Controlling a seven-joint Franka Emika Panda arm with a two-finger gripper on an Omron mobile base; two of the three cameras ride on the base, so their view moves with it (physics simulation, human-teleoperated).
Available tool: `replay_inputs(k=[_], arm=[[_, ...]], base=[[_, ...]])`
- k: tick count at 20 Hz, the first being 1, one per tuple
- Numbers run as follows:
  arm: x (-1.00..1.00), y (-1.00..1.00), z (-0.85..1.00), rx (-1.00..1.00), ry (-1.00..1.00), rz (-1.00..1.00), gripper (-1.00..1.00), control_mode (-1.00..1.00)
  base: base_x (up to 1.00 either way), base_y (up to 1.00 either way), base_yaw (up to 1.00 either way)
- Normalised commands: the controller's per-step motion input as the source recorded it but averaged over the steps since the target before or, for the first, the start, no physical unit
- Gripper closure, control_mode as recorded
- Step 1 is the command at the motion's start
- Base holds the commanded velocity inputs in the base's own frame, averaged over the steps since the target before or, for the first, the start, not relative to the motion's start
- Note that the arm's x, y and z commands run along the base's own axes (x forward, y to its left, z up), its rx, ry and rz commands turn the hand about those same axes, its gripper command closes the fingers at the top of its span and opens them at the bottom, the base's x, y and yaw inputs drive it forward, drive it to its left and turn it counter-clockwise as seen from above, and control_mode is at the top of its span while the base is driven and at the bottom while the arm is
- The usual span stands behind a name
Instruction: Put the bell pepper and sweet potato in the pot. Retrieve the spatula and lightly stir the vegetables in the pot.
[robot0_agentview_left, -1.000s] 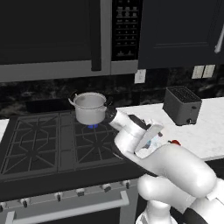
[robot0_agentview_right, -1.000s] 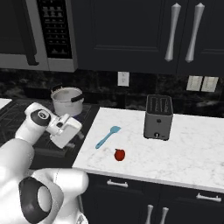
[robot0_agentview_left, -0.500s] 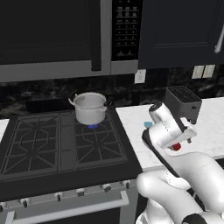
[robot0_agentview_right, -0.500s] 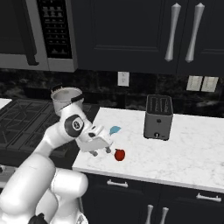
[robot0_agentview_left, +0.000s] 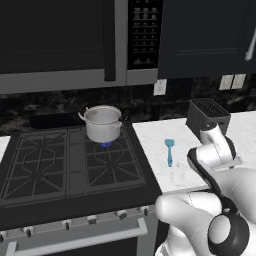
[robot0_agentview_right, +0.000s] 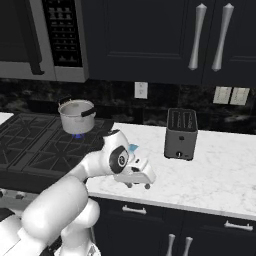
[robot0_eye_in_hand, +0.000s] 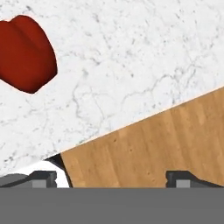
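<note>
At upper left of the hand view the bell pepper (robot0_eye_in_hand: 25, 53) lies untouched on the counter (robot0_eye_in_hand: 131, 74), gripper (robot0_eye_in_hand: 111, 179) jaws wide apart, pot (robot0_agentview_left: 103, 122) on the stove (robot0_agentview_left: 60, 165), spatula (robot0_agentview_left: 169, 151) unretrieved, so nearly everything remains.

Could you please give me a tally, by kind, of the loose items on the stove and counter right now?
Cookware: 1, the pot
Utensils: 1, the spatula
Appliances: 1, the toaster
Vegetables: 1, the red bell pepper
Total: 4
</note>
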Motion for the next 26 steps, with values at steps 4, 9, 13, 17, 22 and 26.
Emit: replay_inputs(k=[4, 9, 13, 17, 22, 26], arm=[[0.29, 0.0, 0.0, 0.18, -0.12, 0.12, -1.0, -1.0], [0.46, 0.0, -0.09, 0.17, -0.04, 0.15, -1.0, -1.0], [0.56, 0.0, -0.38, 0.12, 0.0, 0.16, -1.0, -1.0], [0.49, 0.01, -0.4, 0.07, 0.0, 0.18, -1.0, -1.0], [0.64, 0.1, -0.36, 0.03, 0.0, 0.14, -1.0, -1.0], [0.41, 0.14, -0.54, 0.0, 0.01, 0.13, 1.0, -1.0]], base=[[0.0, 0.0, 0.0], [0.0, 0.0, 0.0], [0.0, 0.0, 0.0], [0.0, 0.0, 0.0], [0.0, 0.0, 0.0], [0.0, 0.0, 0.0]])
